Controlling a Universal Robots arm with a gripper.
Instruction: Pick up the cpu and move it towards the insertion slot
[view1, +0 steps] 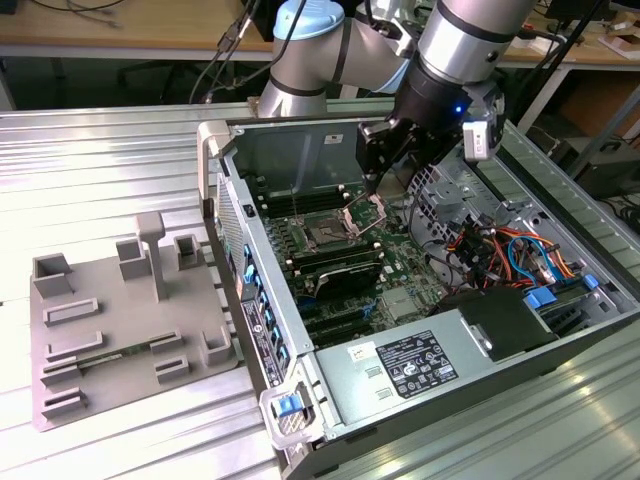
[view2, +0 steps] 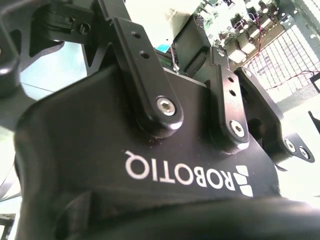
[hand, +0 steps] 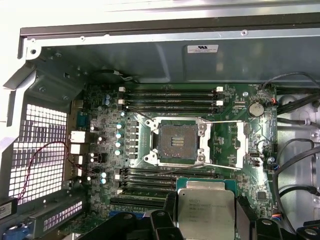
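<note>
A ribbed metal table (view1: 110, 150) carries a grey plastic tray (view1: 120, 330) and an open computer case (view1: 420, 300).

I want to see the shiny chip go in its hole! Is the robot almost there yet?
Getting close. Done: the cpu is picked up, clamped in the gripper above the motherboard inside the open computer case. In hand: the first wrist view shows the chip near the insertion slot, off to one side. Left: it is not over the socket, which sits open with its bracket flipped back.
</note>
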